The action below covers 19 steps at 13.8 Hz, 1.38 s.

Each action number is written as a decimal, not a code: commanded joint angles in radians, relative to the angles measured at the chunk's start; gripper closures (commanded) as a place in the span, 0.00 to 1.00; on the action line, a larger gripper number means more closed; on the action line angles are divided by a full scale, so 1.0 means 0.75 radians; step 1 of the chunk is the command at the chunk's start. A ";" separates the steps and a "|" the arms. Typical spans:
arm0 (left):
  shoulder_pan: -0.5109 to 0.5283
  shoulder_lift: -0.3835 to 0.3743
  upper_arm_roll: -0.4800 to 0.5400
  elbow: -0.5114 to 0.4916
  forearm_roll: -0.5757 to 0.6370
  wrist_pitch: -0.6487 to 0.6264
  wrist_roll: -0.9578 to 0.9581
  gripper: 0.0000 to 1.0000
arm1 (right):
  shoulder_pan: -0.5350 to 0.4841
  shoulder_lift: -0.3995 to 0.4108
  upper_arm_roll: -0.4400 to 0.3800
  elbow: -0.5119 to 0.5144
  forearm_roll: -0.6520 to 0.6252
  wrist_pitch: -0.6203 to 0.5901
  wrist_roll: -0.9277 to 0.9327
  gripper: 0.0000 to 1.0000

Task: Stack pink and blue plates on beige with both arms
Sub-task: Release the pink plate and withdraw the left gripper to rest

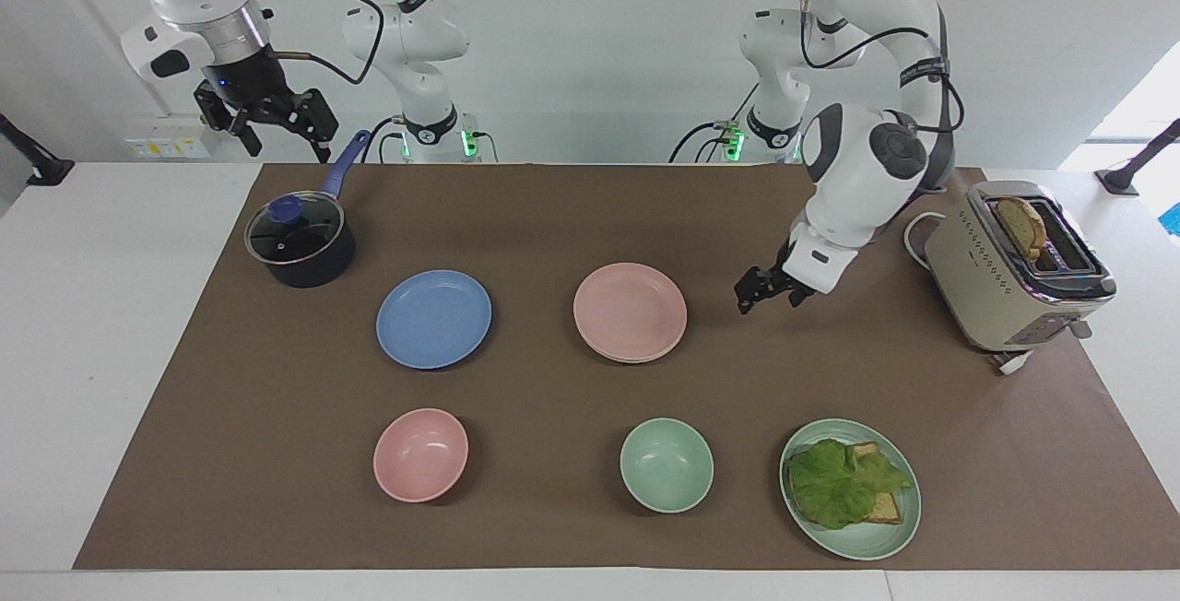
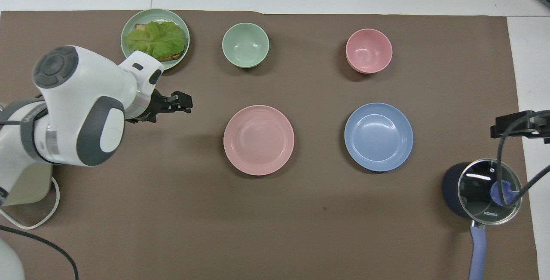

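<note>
The pink plate lies flat on the beige plate, of which only a thin edge shows under the pink rim in the facing view. The blue plate rests alone on the brown mat beside this stack, toward the right arm's end. My left gripper hangs open and empty low over the mat between the stack and the toaster, clear of the pink plate. Up by the pot's handle my right gripper waits, open, holding nothing.
A dark pot with a glass lid stands at the right arm's end, a beige toaster with bread at the left arm's end. Farther from the robots sit a pink bowl, a green bowl and a green plate with lettuce.
</note>
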 commanded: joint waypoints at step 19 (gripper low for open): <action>0.271 -0.200 0.015 0.380 0.201 -0.618 0.426 0.00 | 0.028 0.410 0.011 -0.641 0.145 1.048 -0.034 0.00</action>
